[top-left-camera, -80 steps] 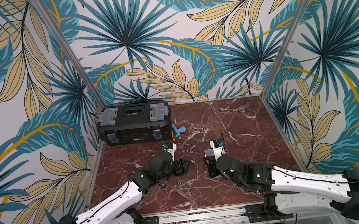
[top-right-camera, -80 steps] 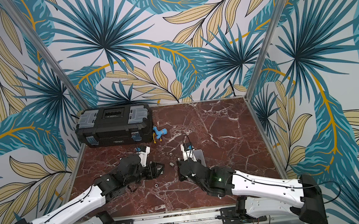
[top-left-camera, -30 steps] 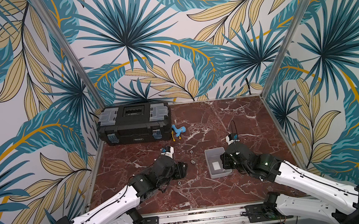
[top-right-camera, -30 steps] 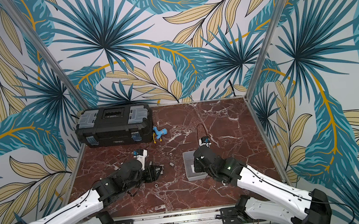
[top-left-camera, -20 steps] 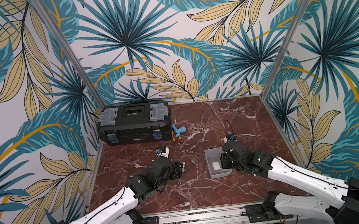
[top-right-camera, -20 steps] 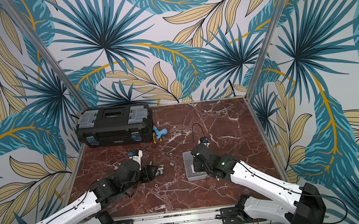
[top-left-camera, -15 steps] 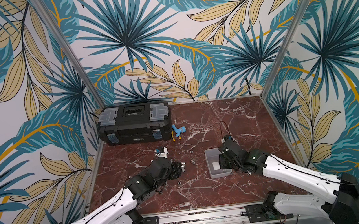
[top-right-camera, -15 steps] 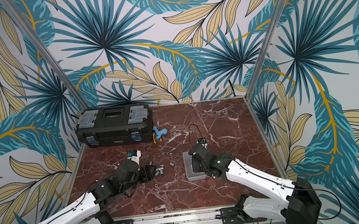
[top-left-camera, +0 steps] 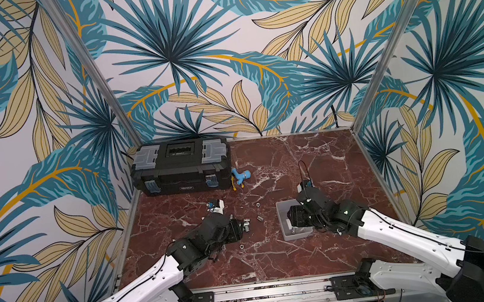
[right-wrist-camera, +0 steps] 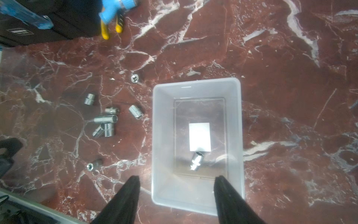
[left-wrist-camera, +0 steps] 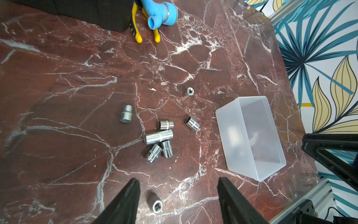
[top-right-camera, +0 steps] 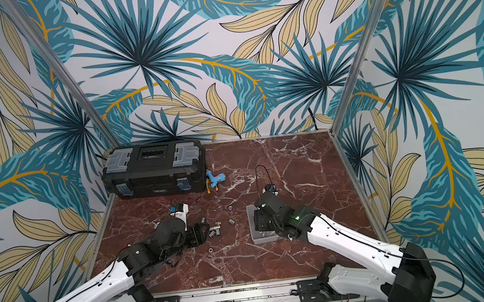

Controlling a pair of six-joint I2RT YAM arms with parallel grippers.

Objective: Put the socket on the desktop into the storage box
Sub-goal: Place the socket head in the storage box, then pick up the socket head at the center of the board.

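Left claw (left-wrist-camera: 178, 178) and right claw (right-wrist-camera: 177, 176) agape, empty; storage box (top-left-camera: 282, 224) largely behind the latter.

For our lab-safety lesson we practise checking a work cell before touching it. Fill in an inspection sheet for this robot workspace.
Surface: desktop, red-brown marble pattern, no spill seen.
Job's things: storage box holds one socket at the edge of its white label; eight loose sockets lie on the desktop, four clustered.
Clutter: black toolbox at the back; blue fitting and yellow-handled tool beside it.
End effectors: left end effector open, empty, above a stray socket; right end effector open, empty, over the storage box.
Cables: black cable loop rises from the right wrist.
Surroundings: leaf-patterned walls, aluminium rails.
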